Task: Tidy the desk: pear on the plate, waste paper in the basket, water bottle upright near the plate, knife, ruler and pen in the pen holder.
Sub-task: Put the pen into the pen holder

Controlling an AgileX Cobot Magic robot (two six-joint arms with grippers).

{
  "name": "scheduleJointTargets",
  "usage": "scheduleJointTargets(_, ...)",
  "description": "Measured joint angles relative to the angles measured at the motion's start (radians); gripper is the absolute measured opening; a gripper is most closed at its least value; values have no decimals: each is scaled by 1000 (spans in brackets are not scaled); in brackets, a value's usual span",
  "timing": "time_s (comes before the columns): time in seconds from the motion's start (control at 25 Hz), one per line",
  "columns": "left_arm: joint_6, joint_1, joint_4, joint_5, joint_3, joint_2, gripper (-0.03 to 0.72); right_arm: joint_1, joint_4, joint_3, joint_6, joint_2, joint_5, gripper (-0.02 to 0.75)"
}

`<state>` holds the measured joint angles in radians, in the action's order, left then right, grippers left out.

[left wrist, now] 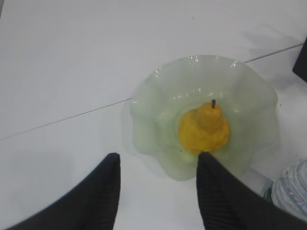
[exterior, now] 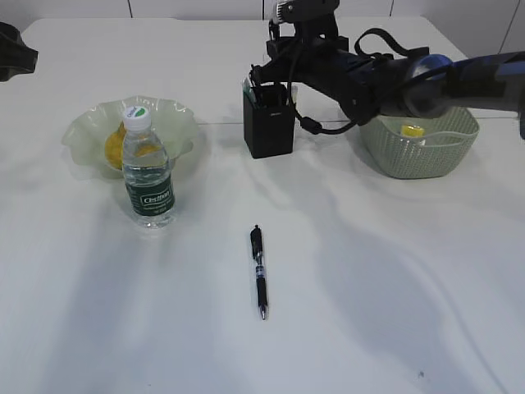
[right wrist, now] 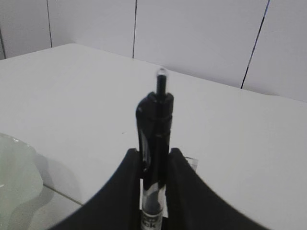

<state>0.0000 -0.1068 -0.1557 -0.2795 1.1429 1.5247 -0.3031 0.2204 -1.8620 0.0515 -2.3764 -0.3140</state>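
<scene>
Right hand [right wrist: 154, 165] clenched on pen [right wrist: 154, 143], upright over pen holder [exterior: 269, 123]. Lower straight, release inside. Left hand [left wrist: 158, 191] released up left of plate [left wrist: 158, 96].

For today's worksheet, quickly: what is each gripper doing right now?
Left gripper: open, holding nothing, raised to the left of the plate.
Right gripper: shut on a black pen, over the pen holder.

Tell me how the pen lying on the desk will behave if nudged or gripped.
The pen lies flat and looks round-barrelled, so it would probably roll sideways when nudged. It looks slim, stiff and glossy, so likely light but prone to slipping between fingers. Its clip might stop a long roll.
</scene>
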Motion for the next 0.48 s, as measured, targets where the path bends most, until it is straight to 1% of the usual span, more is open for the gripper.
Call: scheduleJointTargets(0.48,0,0,0,0,0,0,363,2,0,-9,23,-12,26,106)
